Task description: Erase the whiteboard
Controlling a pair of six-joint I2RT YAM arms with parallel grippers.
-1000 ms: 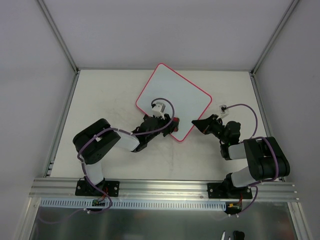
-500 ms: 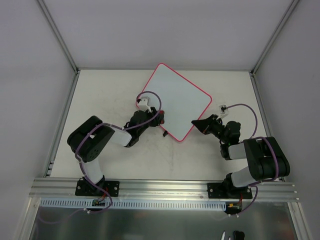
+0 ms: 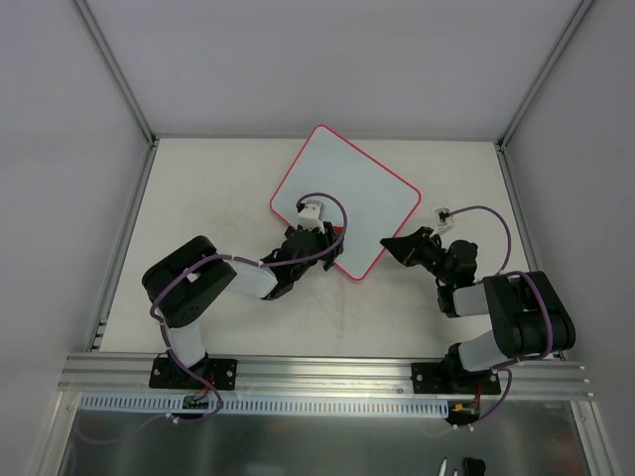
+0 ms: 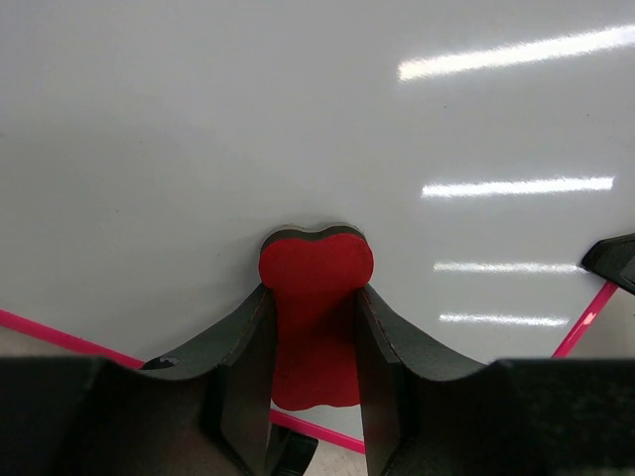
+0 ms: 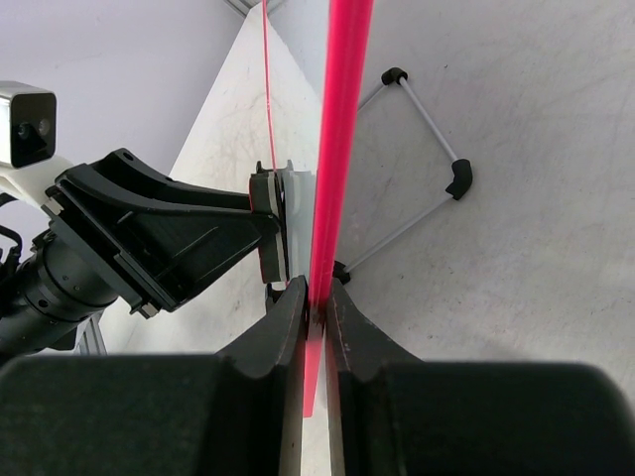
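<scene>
The whiteboard [image 3: 347, 193] lies tilted on the table, white with a pink rim, and I see no writing on it. My left gripper [image 3: 333, 236] is over its near edge, shut on the red eraser [image 3: 340, 234]. In the left wrist view the eraser [image 4: 316, 288] sits between the fingers [image 4: 243, 367], flat against the whiteboard [image 4: 298, 119]. My right gripper [image 3: 388, 243] is shut on the board's right near rim. The right wrist view shows that rim [image 5: 339, 119] edge-on, pinched in the right gripper [image 5: 316, 302], with the left gripper [image 5: 169, 233] beyond it.
A thin wire stand with black end caps [image 5: 427, 188] shows beside the rim. Aluminium posts [image 3: 117, 69] and grey walls enclose the table [image 3: 208, 188]. A metal rail [image 3: 327, 369] carries both arm bases at the near edge.
The left gripper carried the eraser left toward the board's left corner, then back right to the near edge. The right gripper and the board have not moved.
</scene>
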